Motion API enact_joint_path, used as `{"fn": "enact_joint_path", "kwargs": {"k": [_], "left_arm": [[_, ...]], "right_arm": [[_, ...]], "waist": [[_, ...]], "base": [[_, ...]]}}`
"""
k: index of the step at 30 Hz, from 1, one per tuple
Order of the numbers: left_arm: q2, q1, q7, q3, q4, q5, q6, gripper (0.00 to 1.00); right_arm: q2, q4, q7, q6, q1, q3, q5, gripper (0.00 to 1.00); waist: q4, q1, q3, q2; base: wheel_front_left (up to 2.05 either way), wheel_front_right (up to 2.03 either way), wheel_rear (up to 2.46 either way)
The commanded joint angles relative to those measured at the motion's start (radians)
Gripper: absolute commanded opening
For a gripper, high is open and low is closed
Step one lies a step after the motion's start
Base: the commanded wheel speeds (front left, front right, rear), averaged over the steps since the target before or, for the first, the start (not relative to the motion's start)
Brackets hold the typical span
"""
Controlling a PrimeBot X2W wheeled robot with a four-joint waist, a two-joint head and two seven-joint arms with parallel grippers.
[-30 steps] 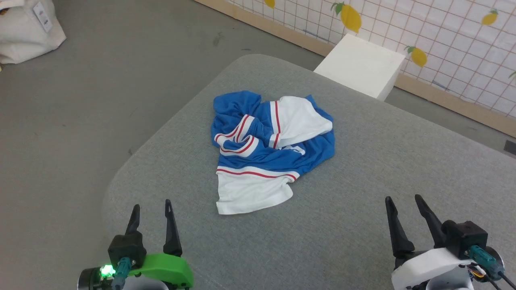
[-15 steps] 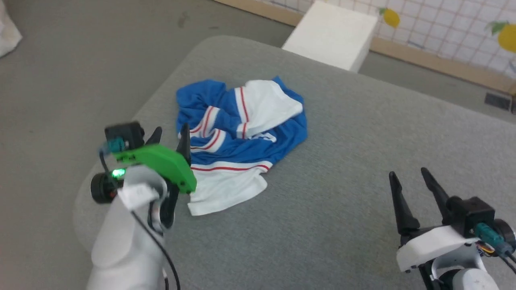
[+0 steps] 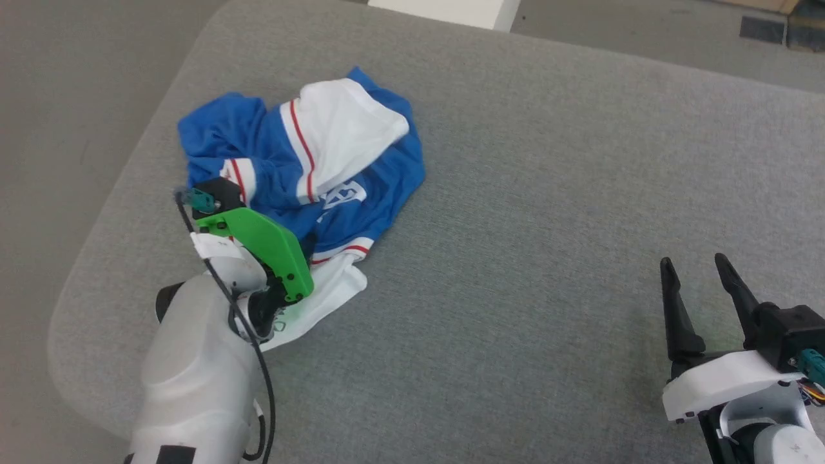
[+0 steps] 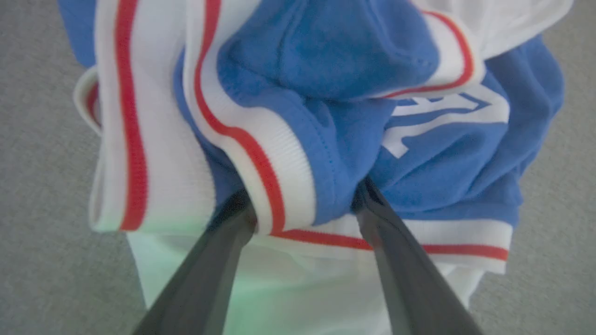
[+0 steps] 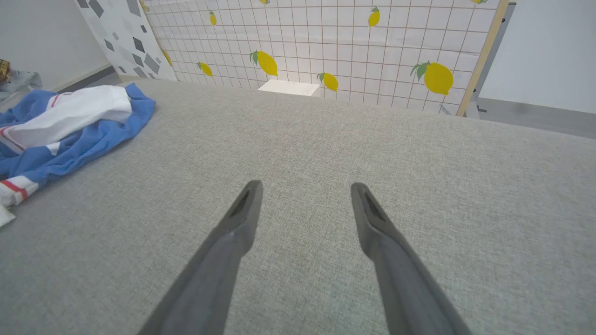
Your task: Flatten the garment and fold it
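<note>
The garment (image 3: pixel 303 167) lies crumpled on the far left part of the grey padded table (image 3: pixel 548 193), royal blue with white panels and red-striped trim. My left arm's green wrist cover (image 3: pixel 258 241) hangs over its near left side. In the left wrist view, my left gripper (image 4: pixel 302 200) is open and pushed into the garment (image 4: pixel 326 83). A fold of blue cloth with a white and red band sits between its fingers (image 4: pixel 219 260). My right gripper (image 3: pixel 695 264) stands open over bare table at the lower right, well apart from the garment (image 5: pixel 70 125), with nothing in my right gripper (image 5: pixel 305 186).
The table's rounded left edge (image 3: pixel 90 258) drops to grey floor (image 3: pixel 64 96). A white block (image 3: pixel 445 8) stands just beyond the far edge, also seen as the white block (image 5: pixel 288 87) before a lemon-print tiled wall (image 5: pixel 326 37). Bare table stretches right of the garment.
The camera has tilted down and turned. My left arm has gone forward from the lower left onto the garment, its fingers now in the folds. The right gripper stays open.
</note>
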Motion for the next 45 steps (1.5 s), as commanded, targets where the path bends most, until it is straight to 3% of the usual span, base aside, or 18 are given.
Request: {"fn": "enact_joint_path", "kwargs": {"k": [1,3,4,5,12,17,25,32,38,45], "left_arm": [[-0.01,0.015,0.014,-0.008,0.024,-0.015,0.001,1.0],[-0.013,0.023,-0.02,-0.024,0.029,-0.008,-0.014,1.0],[-0.013,0.027,-0.056,-0.024,0.029,-0.005,-0.017,0.19],[-0.012,0.029,-0.086,-0.028,0.03,0.004,-0.018,0.0],[0.031,-0.038,-0.331,-0.001,-0.018,0.022,-0.051,0.0],[0.087,-0.175,-0.376,0.006,-0.127,0.028,-0.093,0.0],[0.114,-0.395,-0.28,-0.057,-0.299,0.016,-0.143,0.0],[0.077,-0.494,-0.208,-0.128,-0.349,-0.02,-0.158,0.0],[0.022,-0.404,-0.129,-0.189,-0.355,-0.105,-0.163,0.0],[-0.015,-0.123,-0.033,-0.326,-0.324,-0.191,-0.164,0.0]], "right_arm": [[-0.001,-0.007,0.005,-0.001,-0.014,0.002,-0.009,1.0],[-0.001,-0.006,0.006,-0.001,-0.02,0.005,-0.008,1.0],[-0.001,-0.003,0.006,-0.001,-0.024,0.008,-0.007,1.0],[-0.001,-0.001,0.006,-0.001,-0.025,0.011,-0.006,1.0],[-0.001,0.037,-0.008,-0.001,-0.038,0.046,0.015,1.0],[-0.001,0.09,-0.036,-0.001,-0.05,0.063,0.054,1.0],[-0.001,0.197,-0.097,-0.001,-0.057,0.071,0.118,1.0],[-0.001,0.277,-0.139,-0.001,-0.056,0.043,0.135,1.0],[-0.001,0.313,-0.153,-0.001,-0.04,-0.009,0.127,1.0],[-0.001,0.324,-0.155,-0.001,-0.017,-0.035,0.12,1.0]], "waist": [[-0.032,-0.0001,0.039,-0.0001],[-0.029,-0.0001,0.04,-0.0001],[-0.028,-0.0001,0.038,-0.0001],[-0.026,-0.0001,0.035,-0.0001],[-0.03,-0.0001,-0.022,-0.0001],[-0.062,-0.0001,-0.081,-0.0001],[-0.169,-0.0001,-0.182,-0.0001],[-0.286,-0.0001,-0.241,-0.0001],[-0.343,-0.0001,-0.249,-0.0001],[-0.364,-0.0001,-0.241,-0.0001]], "base": [[0.0,0.0,0.0],[0.0,0.0,0.0],[0.0,0.0,0.0],[0.0,0.0,0.0],[0.0,0.0,0.0],[0.0,0.0,0.0],[0.0,0.0,0.0],[0.0,0.0,0.0],[0.0,0.0,0.0],[0.0,0.0,0.0]]}}
